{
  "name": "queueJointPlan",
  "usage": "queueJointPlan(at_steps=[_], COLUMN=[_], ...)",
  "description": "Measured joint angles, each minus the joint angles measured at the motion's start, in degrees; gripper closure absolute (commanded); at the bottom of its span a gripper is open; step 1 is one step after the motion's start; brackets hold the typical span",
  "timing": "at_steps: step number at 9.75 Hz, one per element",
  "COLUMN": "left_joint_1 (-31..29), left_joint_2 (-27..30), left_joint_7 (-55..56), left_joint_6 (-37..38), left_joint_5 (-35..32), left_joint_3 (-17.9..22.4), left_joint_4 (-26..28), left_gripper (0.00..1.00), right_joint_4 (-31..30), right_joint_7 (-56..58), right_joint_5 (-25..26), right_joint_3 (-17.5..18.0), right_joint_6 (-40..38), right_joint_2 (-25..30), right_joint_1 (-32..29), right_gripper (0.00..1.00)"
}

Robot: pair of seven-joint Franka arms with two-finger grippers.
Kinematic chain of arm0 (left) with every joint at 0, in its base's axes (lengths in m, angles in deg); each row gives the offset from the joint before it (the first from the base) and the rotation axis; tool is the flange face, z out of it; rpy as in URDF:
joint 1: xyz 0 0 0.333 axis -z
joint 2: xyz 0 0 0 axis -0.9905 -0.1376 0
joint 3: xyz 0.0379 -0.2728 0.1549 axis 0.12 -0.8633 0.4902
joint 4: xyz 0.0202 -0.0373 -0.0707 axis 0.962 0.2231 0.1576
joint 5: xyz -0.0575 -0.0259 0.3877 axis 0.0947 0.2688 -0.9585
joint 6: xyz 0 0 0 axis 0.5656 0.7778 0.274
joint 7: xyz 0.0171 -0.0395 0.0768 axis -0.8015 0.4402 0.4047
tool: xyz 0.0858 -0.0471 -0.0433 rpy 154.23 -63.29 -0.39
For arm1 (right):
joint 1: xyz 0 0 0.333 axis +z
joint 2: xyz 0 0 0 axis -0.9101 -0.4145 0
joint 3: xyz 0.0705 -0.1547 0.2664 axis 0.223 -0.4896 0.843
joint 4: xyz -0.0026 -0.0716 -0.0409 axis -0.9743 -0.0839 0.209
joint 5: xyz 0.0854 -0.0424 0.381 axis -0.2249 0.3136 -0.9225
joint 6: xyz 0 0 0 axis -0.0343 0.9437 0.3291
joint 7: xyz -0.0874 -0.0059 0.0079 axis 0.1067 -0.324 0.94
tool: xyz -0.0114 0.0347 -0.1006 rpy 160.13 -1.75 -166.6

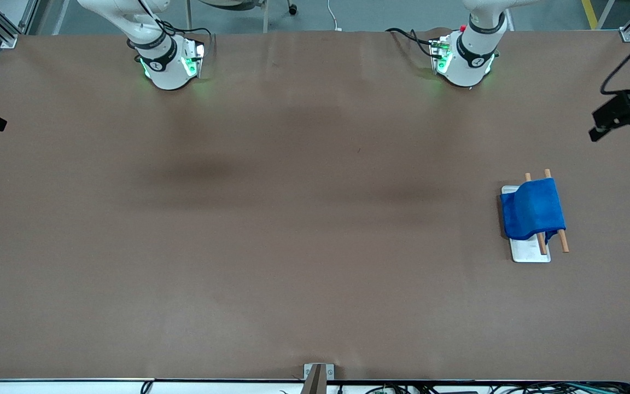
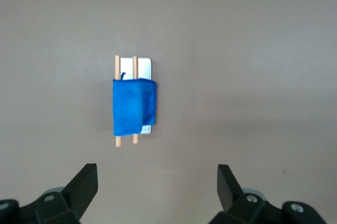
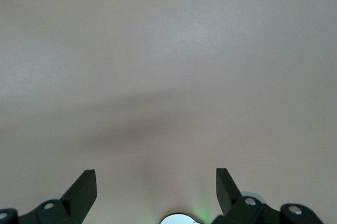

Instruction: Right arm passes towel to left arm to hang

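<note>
The towel [image 1: 532,209] — soft, light, likely floppy — drapes over the rack [image 1: 530,253], best pinched at a hanging edge, while left gripper [image 2: 157,184] and right gripper [image 3: 156,184] hang above with jaws apart.

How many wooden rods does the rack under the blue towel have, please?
2. One wooden rod runs along the rack's edge toward the left arm's end; the other lies beside it, over the white base. The towel drapes both.
</note>
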Motion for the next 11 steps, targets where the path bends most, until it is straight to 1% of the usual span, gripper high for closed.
queueJointPlan(at_steps=[1,2,5,8,11], left_joint_1=[1.6,2.2,3.2,3.2,3.2], left_joint_2=[2.1,3.9,8.0,8.6,7.8], left_joint_7=[0.1,0.1,0.0,-0.1,-0.1], left_joint_6=[-0.3,-1.1,-2.1,-2.6,-2.6], left_joint_5=[0.0,0.0,1.2,1.2,1.2], left_joint_3=[1.0,1.2,1.4,1.6,1.7], left_joint_4=[3.6,6.7,12.7,13.2,11.7], left_gripper=[0.0,0.0,0.0,0.0,0.0], right_joint_4=[0.0,0.0,0.0,0.0,0.0], right_joint_7=[0.0,0.0,0.0,0.0,0.0], right_joint_5=[0.0,0.0,0.0,0.0,0.0], right_joint_3=[0.0,0.0,0.0,0.0,0.0], right_joint_6=[0.0,0.0,0.0,0.0,0.1], right_joint_2=[0.0,0.0,0.0,0.0,0.0], right_joint_1=[0.0,0.0,0.0,0.0,0.0], right_gripper=[0.0,0.0,0.0,0.0,0.0])
